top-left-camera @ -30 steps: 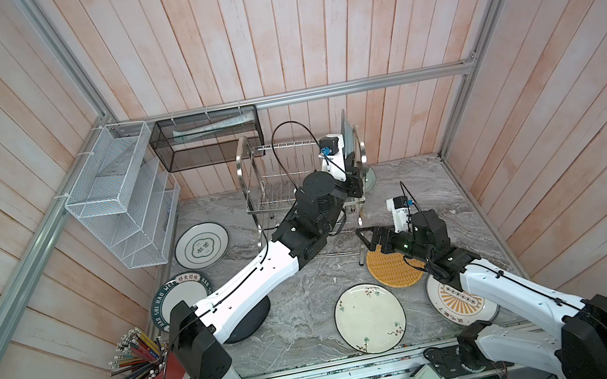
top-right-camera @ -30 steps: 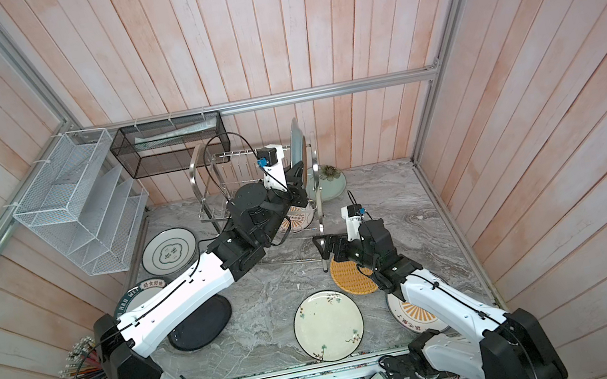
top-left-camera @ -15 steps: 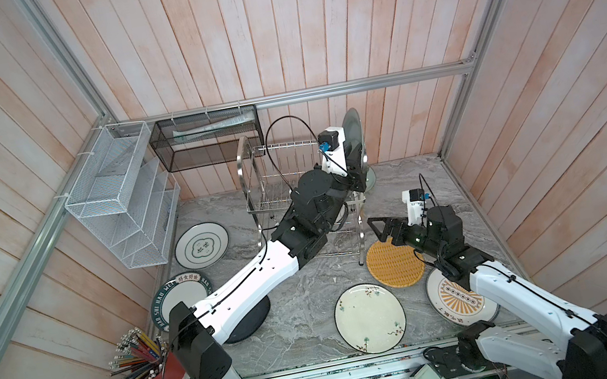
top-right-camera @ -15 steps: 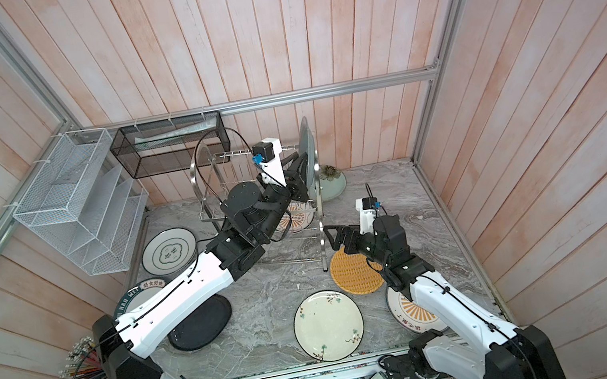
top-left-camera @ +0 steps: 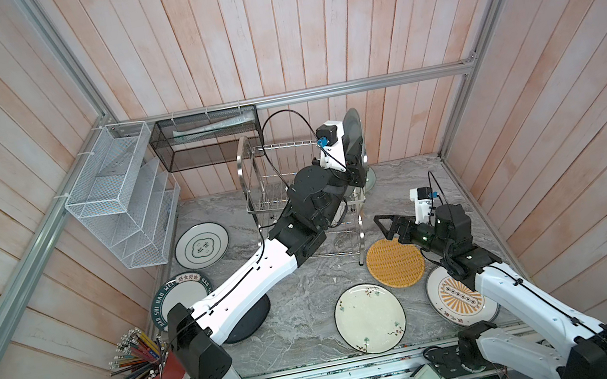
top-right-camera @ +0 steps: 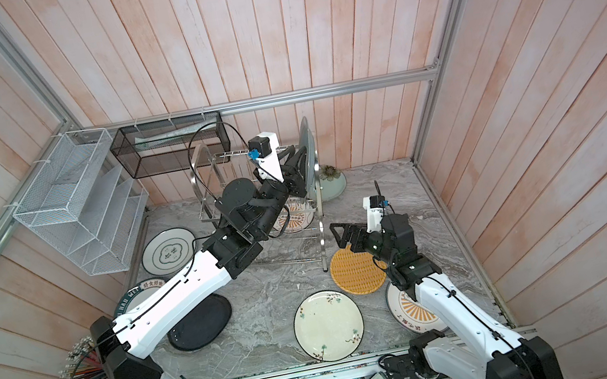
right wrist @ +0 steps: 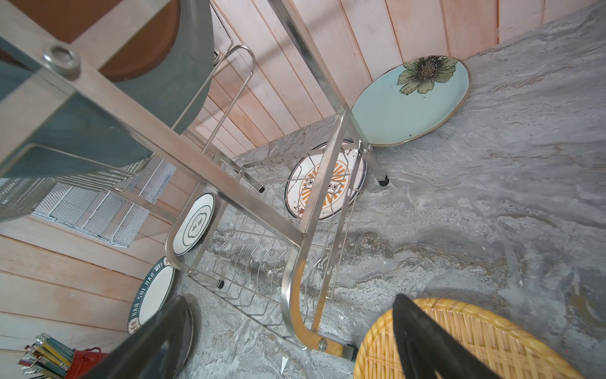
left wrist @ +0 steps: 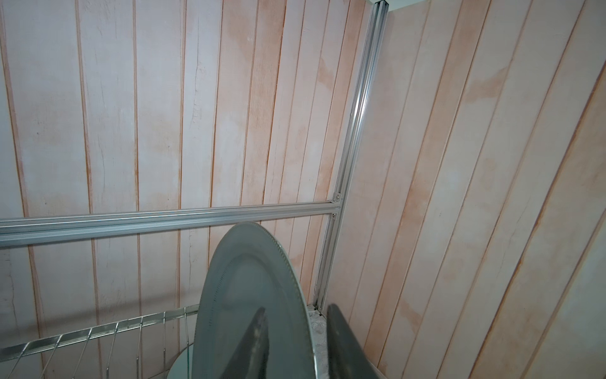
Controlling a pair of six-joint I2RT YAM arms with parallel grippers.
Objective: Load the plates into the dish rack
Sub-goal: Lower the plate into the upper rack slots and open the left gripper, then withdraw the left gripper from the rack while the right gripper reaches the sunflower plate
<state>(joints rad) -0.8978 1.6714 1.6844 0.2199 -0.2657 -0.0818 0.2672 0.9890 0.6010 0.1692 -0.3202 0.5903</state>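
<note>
Tool (left wrist: 296,308) ajar astride grey-blue plate (left wrist: 242,269)

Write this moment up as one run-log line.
left gripper: open astride grey-blue plate, upright in dish rack | right gripper: open near yellow woven plate

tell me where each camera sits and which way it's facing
Top views: high over the front edge, looking down at the table, dish rack and flat plates; the left arm and right arm show.
Left wrist: up by the rack's top tier, facing the back wall; left jaws straddle the standing grey-blue plate.
Right wrist: low over the yellow woven plate, looking through the rack; open right jaws frame it.
Shared: both top views and the left wrist view show the grey-blue plate.
</note>
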